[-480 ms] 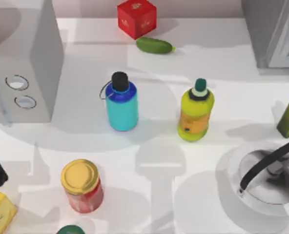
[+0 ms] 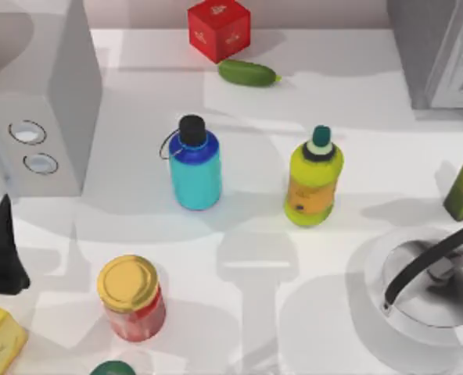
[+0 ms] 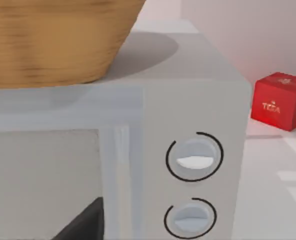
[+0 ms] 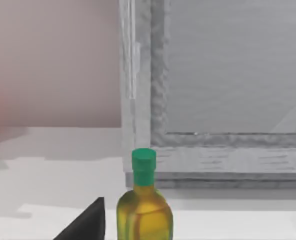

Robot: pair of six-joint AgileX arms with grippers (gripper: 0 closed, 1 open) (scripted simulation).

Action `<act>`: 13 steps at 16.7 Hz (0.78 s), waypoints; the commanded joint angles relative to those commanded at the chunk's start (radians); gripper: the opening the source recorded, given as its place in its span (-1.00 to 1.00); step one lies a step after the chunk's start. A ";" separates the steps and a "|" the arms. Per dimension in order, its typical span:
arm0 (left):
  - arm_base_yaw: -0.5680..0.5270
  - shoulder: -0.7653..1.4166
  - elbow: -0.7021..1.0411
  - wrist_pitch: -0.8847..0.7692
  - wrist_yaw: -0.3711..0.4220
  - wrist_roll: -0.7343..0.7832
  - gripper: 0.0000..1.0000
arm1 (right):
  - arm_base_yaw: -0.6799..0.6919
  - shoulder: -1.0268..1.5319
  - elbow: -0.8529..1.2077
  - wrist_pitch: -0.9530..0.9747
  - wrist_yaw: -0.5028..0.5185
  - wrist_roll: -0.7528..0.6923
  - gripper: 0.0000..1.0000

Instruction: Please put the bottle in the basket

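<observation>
cyan bottle (image 2: 195,170) upright, well left of basket (image 2: 419,328).

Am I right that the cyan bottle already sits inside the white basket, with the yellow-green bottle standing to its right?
Not quite: in the top view the cyan bottle stands on the table, well left of the white basket, not inside it. The yellow-green bottle does stand to its right.

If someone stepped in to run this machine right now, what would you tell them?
Left gripper: at the table's left edge, in front of the microwave, carrying nothing. The right arm is parked off the right side.
The bottle stands upright mid-table, untouched, beside the yellow-green bottle.
The basket sits at the front right corner with no bottle in it.
Done: nothing yet.
Left: grasp the bottle, carry it right, and lower it into the basket.
</observation>
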 joint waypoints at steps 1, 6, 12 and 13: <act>-0.009 0.072 0.011 0.049 0.020 -0.001 1.00 | 0.000 0.000 0.000 0.000 0.000 0.000 1.00; -0.060 0.532 0.091 0.356 0.136 -0.007 1.00 | 0.000 0.000 0.000 0.000 0.000 0.000 1.00; -0.120 1.130 0.209 0.785 0.287 -0.004 1.00 | 0.000 0.000 0.000 0.000 0.000 0.000 1.00; -0.129 1.219 0.231 0.855 0.310 -0.003 1.00 | 0.000 0.000 0.000 0.000 0.000 0.000 1.00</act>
